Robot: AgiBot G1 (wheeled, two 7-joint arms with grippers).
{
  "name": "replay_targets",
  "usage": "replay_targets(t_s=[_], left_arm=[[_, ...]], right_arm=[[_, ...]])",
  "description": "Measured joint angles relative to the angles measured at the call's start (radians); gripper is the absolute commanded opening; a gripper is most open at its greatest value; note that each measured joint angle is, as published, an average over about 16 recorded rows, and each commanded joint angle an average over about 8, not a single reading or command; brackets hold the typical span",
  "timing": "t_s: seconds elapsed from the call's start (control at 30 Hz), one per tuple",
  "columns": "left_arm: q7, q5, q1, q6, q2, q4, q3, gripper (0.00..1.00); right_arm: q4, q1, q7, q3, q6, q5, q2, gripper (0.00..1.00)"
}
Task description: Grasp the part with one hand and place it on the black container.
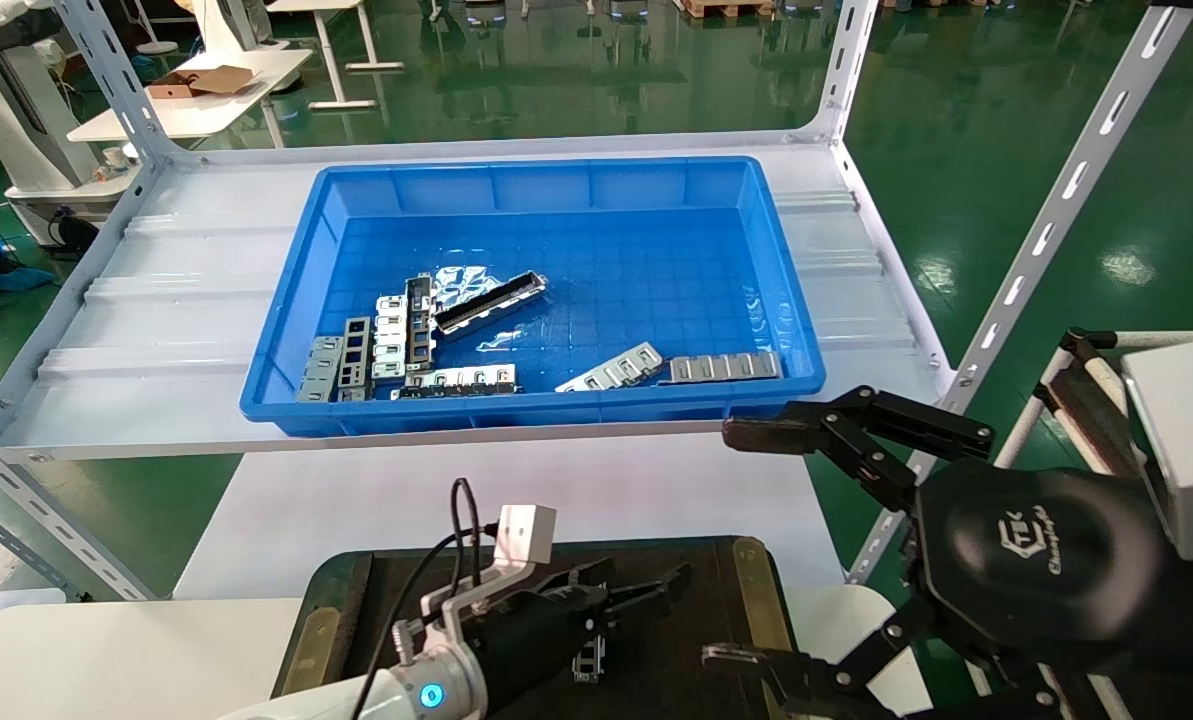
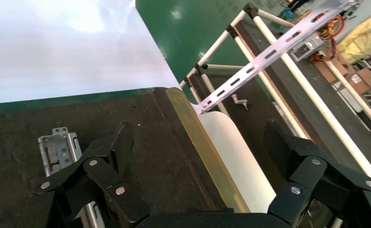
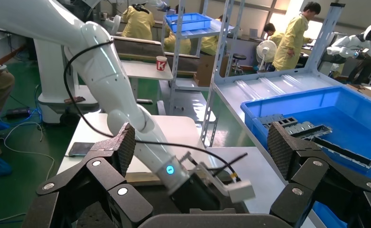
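The part point(image 1: 589, 660), a short grey metal strip with cutouts, lies flat on the black container point(image 1: 721, 610), which has brass-coloured edge strips. My left gripper point(image 1: 646, 585) hangs just above the container, open and empty. In the left wrist view the part point(image 2: 55, 149) lies on the container's dark surface point(image 2: 164, 152), outside the jaws and beside one finger point(image 2: 119, 142) of the left gripper point(image 2: 200, 142). My right gripper point(image 1: 746, 548) is open wide and empty, off the container's right edge; in its own view it point(image 3: 203, 145) faces the left arm.
A deep blue bin point(image 1: 556, 190) stands on the white shelf behind the container, holding several more metal strips point(image 1: 396, 345) and a longer dark channel piece point(image 1: 489, 302). White slotted shelf posts point(image 1: 1056, 210) rise at the right. The white table point(image 1: 516, 500) lies between shelf and container.
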Motion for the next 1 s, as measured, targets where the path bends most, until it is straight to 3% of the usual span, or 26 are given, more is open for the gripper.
replay_targets(t_s=[0.57,1.0], left_arm=[[-0.282,0.275,-0.119,-0.190,-0.228,-0.110,0.210,1.00],[-0.407,0.431,-0.235,-0.279,-0.384,-0.198,0.317,1.00]], right_arm=[[0.000,0.000,0.000,-0.001,0.000,0.001,0.000,1.00],[0.000,0.000,-0.001,-0.001,0.001,0.001,0.001,1.00]])
